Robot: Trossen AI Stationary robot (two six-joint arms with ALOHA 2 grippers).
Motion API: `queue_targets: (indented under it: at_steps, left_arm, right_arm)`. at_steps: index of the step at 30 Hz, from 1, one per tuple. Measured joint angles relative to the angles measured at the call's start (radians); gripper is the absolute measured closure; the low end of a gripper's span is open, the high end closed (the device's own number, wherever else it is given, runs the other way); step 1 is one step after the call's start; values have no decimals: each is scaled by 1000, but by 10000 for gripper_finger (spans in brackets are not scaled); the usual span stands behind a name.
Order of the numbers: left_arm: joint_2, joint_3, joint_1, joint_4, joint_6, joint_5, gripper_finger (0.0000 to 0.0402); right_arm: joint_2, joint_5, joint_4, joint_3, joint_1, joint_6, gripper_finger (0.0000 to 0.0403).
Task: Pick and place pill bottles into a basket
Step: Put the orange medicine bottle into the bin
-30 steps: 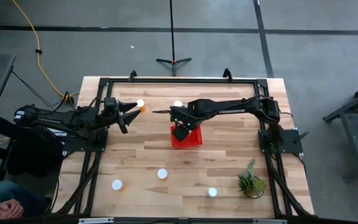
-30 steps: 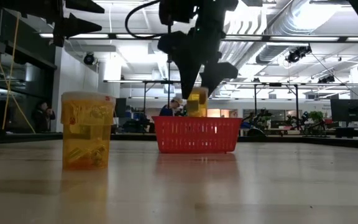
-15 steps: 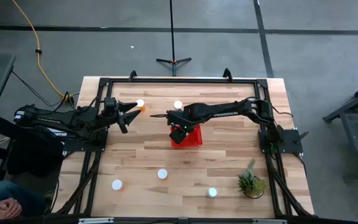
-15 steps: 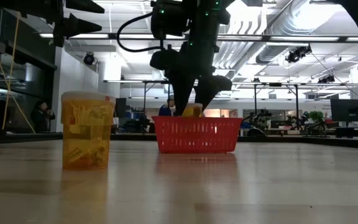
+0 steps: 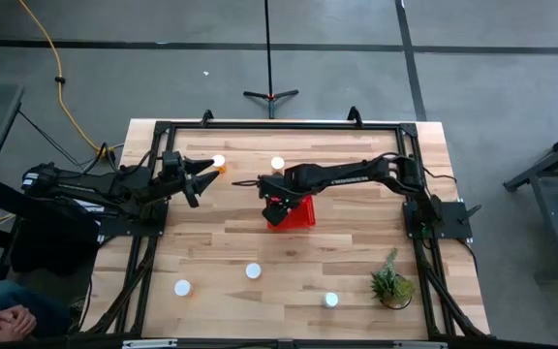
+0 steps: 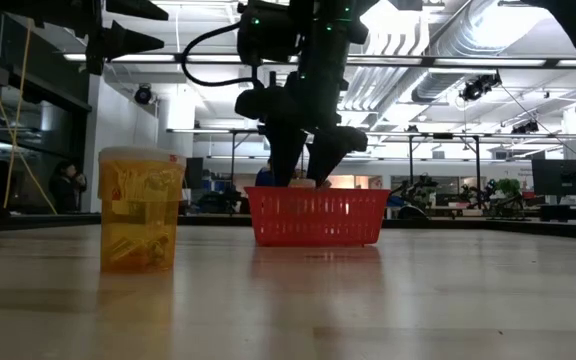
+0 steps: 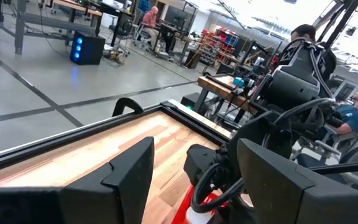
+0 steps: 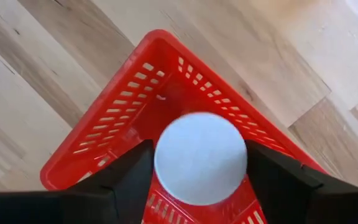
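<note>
Red lattice walls fill my right wrist view: my right tool (image 8: 201,163) hangs directly over the basket (image 8: 104,140), clamped on a pill bottle (image 8: 200,158) whose white cap sits squeezed between my two fingers. From the low view the tool (image 6: 301,165) reaches down below the basket's rim (image 6: 316,192), so I judge the bottle is down inside.

What worries me is the release. The tool hangs toward one corner rather than the middle; if I let go while the bottle is this close to the wall, it could tip against it. The basket is light plastic, so a nudge from my fingers could also slide it.

My left tool (image 5: 204,173) waits at the table's left edge with its fingers apart, another bottle (image 5: 219,162) just beside its tip. Four more stand on the table: (image 5: 278,163), (image 5: 253,270), (image 5: 182,287), (image 5: 330,300). A careless sweep by either arm could topple them.
</note>
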Motion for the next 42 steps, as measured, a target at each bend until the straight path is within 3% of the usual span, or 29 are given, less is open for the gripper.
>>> queue_targets:
  at_steps: [14, 23, 28, 31, 34, 38, 42]
  left_arm:
    - [0, 0, 0, 0, 0, 0, 137]
    - [0, 0, 0, -1, 0, 25, 137]
    - [0, 0, 0, -1, 0, 26, 137]
    - [0, 0, 0, -1, 0, 26, 137]
    - [0, 0, 0, -1, 0, 26, 137]
    - [0, 0, 0, -1, 4, 26, 137]
    - [0, 0, 0, -2, 5, 26, 137]
  right_arm:
    - [0, -32, 2, 13, -26, 0, 159]
    - [0, 3, -40, 142, -53, -74, 159]
    - [0, 48, -90, 285, -62, -191, 168]
    - [-1, 13, -85, 353, -79, -275, 176]
    - [-2, -39, -23, 378, -89, -473, 176]
    - [-2, -51, -8, 380, -73, -737, 159]
    - [-2, -52, -52, 380, -88, -793, 128]
